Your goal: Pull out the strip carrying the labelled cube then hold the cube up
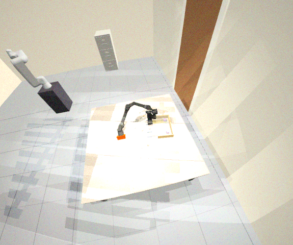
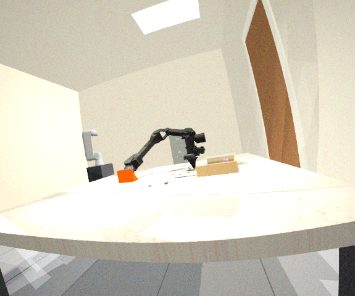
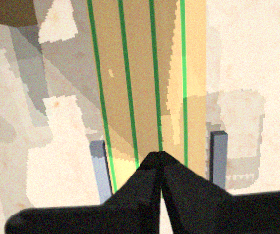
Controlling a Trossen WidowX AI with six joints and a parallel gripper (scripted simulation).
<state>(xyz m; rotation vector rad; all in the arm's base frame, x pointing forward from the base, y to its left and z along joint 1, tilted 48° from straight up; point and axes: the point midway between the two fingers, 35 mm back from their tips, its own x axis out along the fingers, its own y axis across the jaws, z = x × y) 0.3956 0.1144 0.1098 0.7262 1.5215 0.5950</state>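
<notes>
My gripper (image 1: 150,123) (image 2: 194,167) (image 3: 157,158) is shut and empty, its tips together over a tan strip (image 3: 144,73) with green lines in the wrist view. A blue-grey bar stands on each side of this strip, one left (image 3: 100,171) and one right (image 3: 219,158). The fingers hide the strip's near end. An open tan box (image 1: 165,136) (image 2: 217,169) is beside the gripper, with a small purple thing (image 1: 165,119) (image 2: 225,160) inside at the back and another purple thing (image 1: 167,132) nearer the front. I cannot tell which thing is the labelled cube, or whether the strip is whole.
The arm's orange base (image 1: 121,137) (image 2: 126,176) is left of the box. A small brown object (image 1: 148,145) (image 2: 166,182) lies on the table (image 1: 141,174) (image 2: 107,219). A brown edge (image 3: 8,11) shows at the wrist view's top left. Faint thin pieces lie near the gripper.
</notes>
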